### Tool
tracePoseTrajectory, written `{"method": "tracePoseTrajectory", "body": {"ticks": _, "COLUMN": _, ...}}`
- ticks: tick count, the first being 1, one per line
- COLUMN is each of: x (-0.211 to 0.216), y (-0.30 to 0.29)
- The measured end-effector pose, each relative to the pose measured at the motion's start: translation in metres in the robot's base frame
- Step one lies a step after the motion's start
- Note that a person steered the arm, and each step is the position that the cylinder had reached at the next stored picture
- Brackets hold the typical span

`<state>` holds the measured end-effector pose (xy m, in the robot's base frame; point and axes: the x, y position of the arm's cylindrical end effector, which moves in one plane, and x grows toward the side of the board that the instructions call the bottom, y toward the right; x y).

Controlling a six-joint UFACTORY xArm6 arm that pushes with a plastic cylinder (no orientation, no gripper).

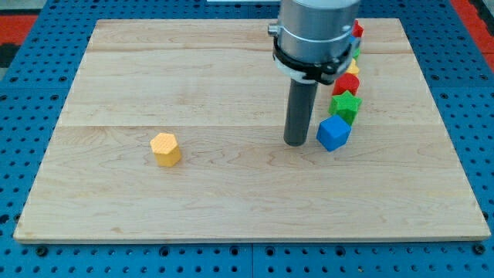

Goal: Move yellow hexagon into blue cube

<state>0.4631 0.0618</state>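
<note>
The yellow hexagon (165, 149) lies on the wooden board, left of the middle. The blue cube (333, 133) sits right of the middle, at the near end of a column of blocks. My tip (296, 143) rests on the board just left of the blue cube, a small gap apart from it, and far to the right of the yellow hexagon.
Above the blue cube a column of blocks runs toward the view's top: a green star (346, 105), a red block (346, 83), a yellow block (353, 69), a green block (356, 54) and a red block (356, 30), partly hidden by the arm. The board (231, 208) ends in blue pegboard.
</note>
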Motion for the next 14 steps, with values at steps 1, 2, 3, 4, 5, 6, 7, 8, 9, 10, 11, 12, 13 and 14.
{"method": "tracePoseTrajectory", "body": {"ticks": 1, "x": -0.004, "y": 0.005}}
{"method": "tracePoseTrajectory", "body": {"ticks": 2, "x": -0.003, "y": 0.016}}
{"method": "tracePoseTrajectory", "body": {"ticks": 3, "x": -0.003, "y": 0.049}}
{"method": "tracePoseTrajectory", "body": {"ticks": 4, "x": -0.004, "y": 0.049}}
{"method": "tracePoseTrajectory", "body": {"ticks": 5, "x": -0.031, "y": -0.032}}
{"method": "tracePoseTrajectory", "body": {"ticks": 6, "x": -0.063, "y": -0.105}}
{"method": "tracePoseTrajectory", "body": {"ticks": 7, "x": -0.050, "y": -0.215}}
{"method": "tracePoseTrajectory", "body": {"ticks": 8, "x": 0.005, "y": -0.224}}
{"method": "tracePoseTrajectory", "body": {"ticks": 9, "x": 0.031, "y": -0.204}}
{"method": "tracePoseTrajectory", "body": {"ticks": 10, "x": 0.043, "y": -0.117}}
{"method": "tracePoseTrajectory", "body": {"ticks": 11, "x": 0.029, "y": -0.109}}
{"method": "tracePoseTrajectory", "body": {"ticks": 12, "x": 0.015, "y": -0.089}}
{"method": "tracePoseTrajectory", "body": {"ticks": 13, "x": 0.048, "y": -0.040}}
{"method": "tracePoseTrajectory", "body": {"ticks": 14, "x": 0.057, "y": -0.042}}
